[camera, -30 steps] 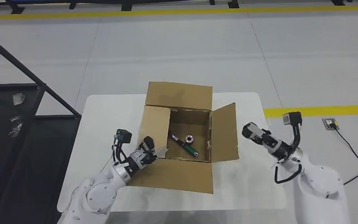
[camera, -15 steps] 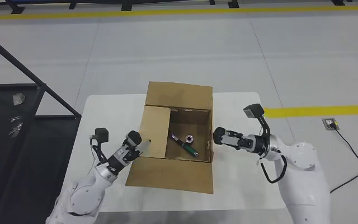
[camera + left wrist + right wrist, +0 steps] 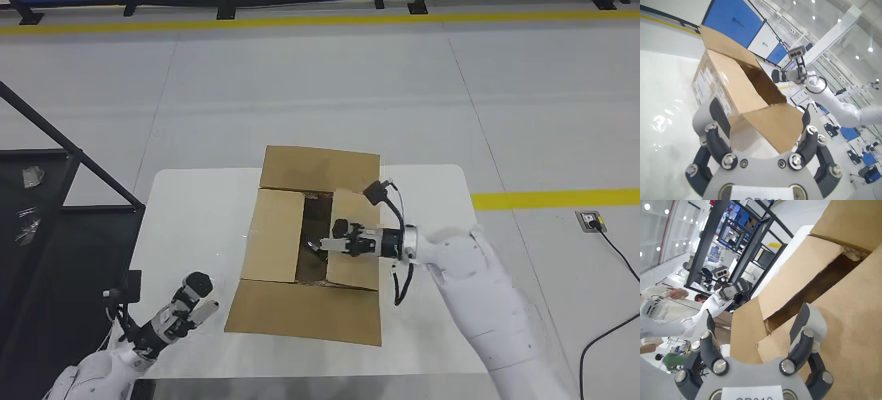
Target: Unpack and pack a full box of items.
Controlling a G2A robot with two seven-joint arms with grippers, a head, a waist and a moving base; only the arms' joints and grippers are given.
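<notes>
Top view. Cardboard box (image 3: 305, 312): stood mid-surface, between the left and right edges of the white surface (image 3: 190, 200). Far flap (image 3: 320, 165): raised, leaning toward the far edge. Left flap (image 3: 275, 235) and right flap (image 3: 358, 262): folded inward over the opening, with a dark gap between them. Near flap (image 3: 300, 315): spread outward toward the front edge. Small pale item (image 3: 314, 245): partly seen in the gap, kind not determinable. Right gripper (image 3: 338, 238): over the free edge of the right flap, its arm reaching in from the right edge. Left gripper (image 3: 200, 297): over the surface toward the front left corner, apart from the box, near the corner of the near flap.

Left wrist view. Left gripper (image 3: 762, 117): fingers (image 3: 720, 113) spread wide, nothing held. Ahead of it was the box, with the near flap (image 3: 776, 126) angled outward and the left flap (image 3: 734, 89) laid across the top. The right gripper (image 3: 776, 75) appeared beyond the box, at the level of its top.

Right wrist view. Right gripper (image 3: 757, 315): fingers (image 3: 802, 321) spread wide, holding nothing, one finger above the right flap (image 3: 848, 313); contact could not be told. The gap between the flaps ran ahead of it. The left gripper (image 3: 742, 286) appeared farther off, past the box.
</notes>
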